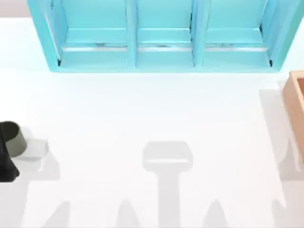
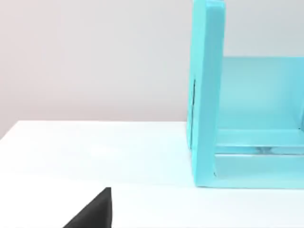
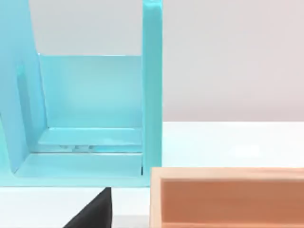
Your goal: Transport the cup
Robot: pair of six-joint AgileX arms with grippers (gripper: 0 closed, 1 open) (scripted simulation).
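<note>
The cup (image 1: pixel 16 140), small and olive-grey with a dark inside, stands on the white table at the far left edge of the top view. A black part of my left gripper (image 1: pixel 6 159) overlaps the cup's left side there. Whether it touches the cup I cannot tell. In the left wrist view a black corner of that gripper (image 2: pixel 95 213) pokes in low, and the cup is out of sight. A black corner of my right gripper (image 3: pixel 94 211) sits low in the right wrist view, facing the shelf's end.
A turquoise shelf (image 1: pixel 161 52) with three bays spans the table's back; its left end wall (image 2: pixel 208 95) and right end wall (image 3: pixel 152 90) face the wrist cameras. An orange-tan open box (image 1: pixel 297 102) (image 3: pixel 228 194) stands at the right edge. White table lies between cup and shelf.
</note>
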